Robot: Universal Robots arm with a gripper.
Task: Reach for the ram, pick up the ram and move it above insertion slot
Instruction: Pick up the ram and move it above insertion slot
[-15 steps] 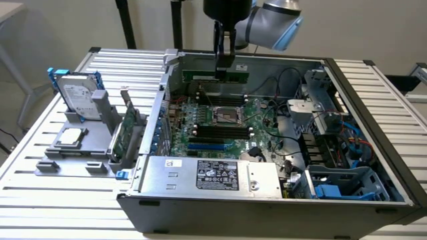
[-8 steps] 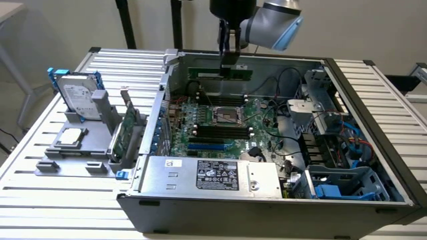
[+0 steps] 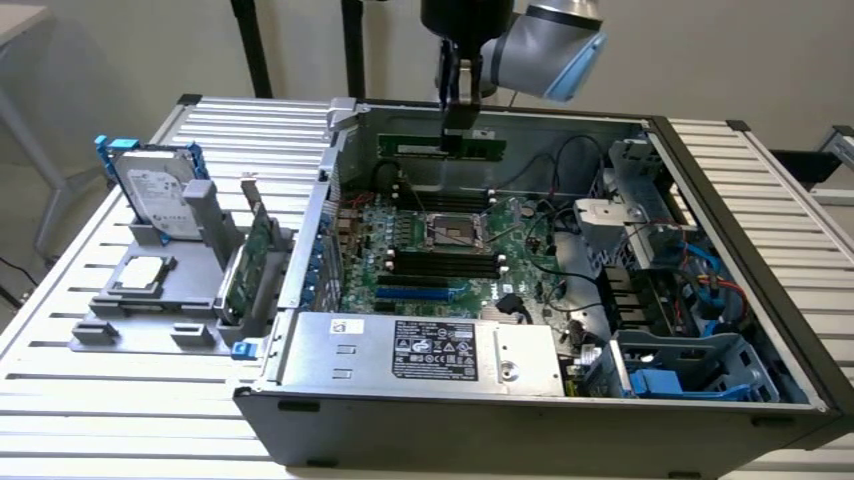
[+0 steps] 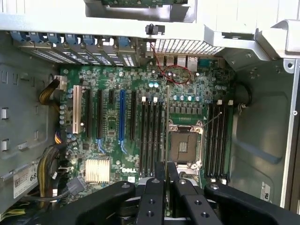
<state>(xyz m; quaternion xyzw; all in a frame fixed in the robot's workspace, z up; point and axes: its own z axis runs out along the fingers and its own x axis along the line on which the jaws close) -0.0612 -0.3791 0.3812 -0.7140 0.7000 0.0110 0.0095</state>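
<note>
The ram (image 3: 441,147), a narrow green stick, hangs level over the far part of the open computer case (image 3: 534,420). My gripper (image 3: 455,118) is shut on its upper edge, fingers pointing down. In the wrist view the ram (image 4: 168,122) shows edge-on as a thin line running out from between the black fingers (image 4: 159,176). That line lies just beside the bank of black memory slots (image 4: 151,133) and next to the CPU socket (image 4: 183,143). A second bank of slots (image 4: 218,140) sits on the socket's other side. The ram is well above the motherboard (image 3: 441,250), touching nothing.
On the exterior view's left, a grey fixture (image 3: 140,325) holds a silver hard drive (image 3: 158,195) and a green expansion card (image 3: 247,265). The power supply (image 3: 427,350) sits at the case's near side. Cables (image 3: 561,290) and a drive cage (image 3: 641,210) crowd the exterior view's right.
</note>
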